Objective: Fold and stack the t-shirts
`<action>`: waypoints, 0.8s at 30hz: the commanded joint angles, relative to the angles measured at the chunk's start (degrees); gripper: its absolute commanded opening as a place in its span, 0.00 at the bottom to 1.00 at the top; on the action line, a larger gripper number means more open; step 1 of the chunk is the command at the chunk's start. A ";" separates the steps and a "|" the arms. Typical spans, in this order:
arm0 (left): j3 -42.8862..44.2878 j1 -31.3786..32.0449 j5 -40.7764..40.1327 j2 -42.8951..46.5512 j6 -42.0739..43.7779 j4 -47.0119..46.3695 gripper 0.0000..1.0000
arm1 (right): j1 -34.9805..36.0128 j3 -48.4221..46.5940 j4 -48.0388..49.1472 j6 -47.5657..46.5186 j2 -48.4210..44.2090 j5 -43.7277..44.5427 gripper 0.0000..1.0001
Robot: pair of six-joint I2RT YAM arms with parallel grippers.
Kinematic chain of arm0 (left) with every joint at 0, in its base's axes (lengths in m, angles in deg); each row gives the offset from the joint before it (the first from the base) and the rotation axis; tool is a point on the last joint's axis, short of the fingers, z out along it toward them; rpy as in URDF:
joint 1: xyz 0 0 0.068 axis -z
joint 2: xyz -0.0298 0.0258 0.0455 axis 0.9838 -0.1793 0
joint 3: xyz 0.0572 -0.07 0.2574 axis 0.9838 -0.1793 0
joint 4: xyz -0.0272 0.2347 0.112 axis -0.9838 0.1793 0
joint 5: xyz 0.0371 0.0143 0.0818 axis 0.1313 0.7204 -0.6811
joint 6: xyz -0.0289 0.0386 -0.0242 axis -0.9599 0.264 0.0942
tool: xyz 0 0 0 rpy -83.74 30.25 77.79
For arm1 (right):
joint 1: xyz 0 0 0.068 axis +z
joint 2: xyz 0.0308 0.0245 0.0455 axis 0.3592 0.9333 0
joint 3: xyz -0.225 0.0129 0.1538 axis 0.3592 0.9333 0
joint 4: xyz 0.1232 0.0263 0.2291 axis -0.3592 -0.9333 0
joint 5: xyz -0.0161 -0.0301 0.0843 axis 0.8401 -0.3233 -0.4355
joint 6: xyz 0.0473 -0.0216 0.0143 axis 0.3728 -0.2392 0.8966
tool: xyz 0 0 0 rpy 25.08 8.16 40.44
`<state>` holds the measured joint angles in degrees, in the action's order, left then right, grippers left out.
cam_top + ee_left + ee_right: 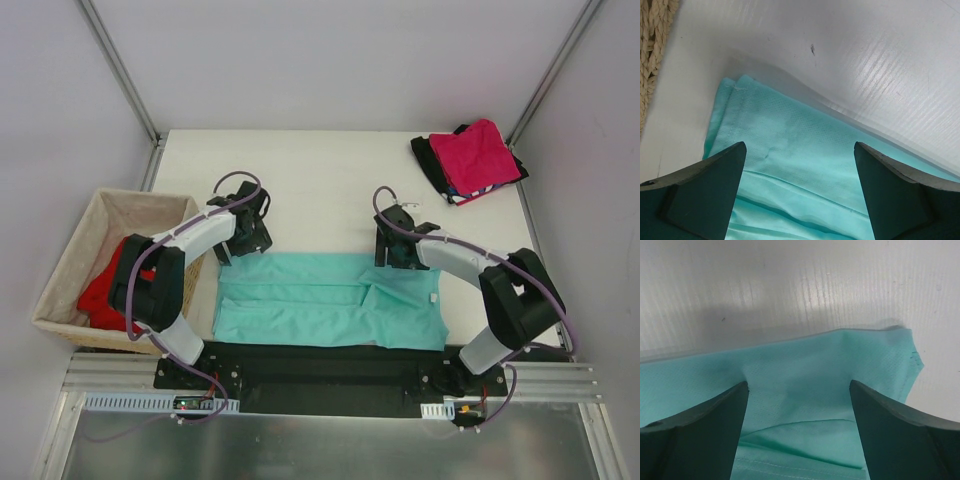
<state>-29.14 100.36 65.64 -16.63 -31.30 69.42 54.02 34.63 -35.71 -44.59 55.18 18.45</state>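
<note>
The teal-green t-shirt [320, 300] lies on the white table as a long folded strip near the front. My left gripper [236, 246] is open over its far left corner; in the left wrist view [799, 145] the jaws stand wide apart above the cloth [780, 125]. My right gripper [396, 254] is open at the shirt's far edge, right of the middle; in the right wrist view [798, 383] both fingers press on the cloth [805, 360]. The magenta-pink shirt [475, 152] lies folded on the black shirt [428, 160], with a striped edge [462, 197] showing. The bright red shirt [100, 292] is in the basket.
The tan wicker basket [70, 255] stands at the left table edge, close to my left arm; its rim shows in the left wrist view [652, 40]. The folded stack sits at the back right corner. Bare white table [320, 170] lies between the arms and the back edge.
</note>
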 commanded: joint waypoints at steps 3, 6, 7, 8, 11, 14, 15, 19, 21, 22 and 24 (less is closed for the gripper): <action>0.18 0.67 -0.17 -3.14 -0.13 0.99 0.89 | -0.28 0.39 1.95 0.98 2.35 -1.51 0.86; 0.70 0.67 -0.17 -5.33 -0.31 0.99 0.89 | -0.36 0.48 1.87 1.24 3.58 -1.43 0.86; 0.97 0.67 -0.08 -5.78 -0.40 0.99 0.89 | -0.36 0.48 1.87 1.24 3.85 -1.42 0.86; 0.97 0.67 -0.25 -6.65 -0.40 1.07 0.89 | -0.62 0.31 1.87 1.24 4.11 -1.42 0.86; 1.85 0.67 -0.69 -8.15 -0.22 0.99 0.89 | -1.41 -0.48 1.69 1.07 5.17 -1.77 0.86; 3.08 0.67 -1.13 -9.38 0.04 0.99 0.89 | -2.12 -1.62 1.34 0.63 5.96 -2.04 0.86; 3.86 0.67 -1.48 -9.73 0.22 0.99 0.89 | -2.30 -1.98 1.34 0.45 6.22 -2.04 0.86; 6.24 0.67 -2.10 -11.31 0.74 0.99 0.89 | -3.44 -3.91 0.99 -0.52 7.54 -2.74 0.86; 7.64 0.67 -2.01 -12.37 0.83 1.16 0.89 | -4.14 -5.57 0.73 -1.04 8.77 -3.36 0.86; 8.17 0.67 -2.01 -12.72 0.92 1.08 0.89 | -4.40 -6.28 0.55 -1.22 9.21 -3.44 0.86; 9.67 0.58 -2.10 -13.43 1.27 1.07 0.89 | -5.28 -7.42 0.02 -1.57 10.35 -3.71 0.87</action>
<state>-21.62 100.36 65.33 -27.38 -31.17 69.45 50.22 29.60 -33.05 -44.59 62.44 15.63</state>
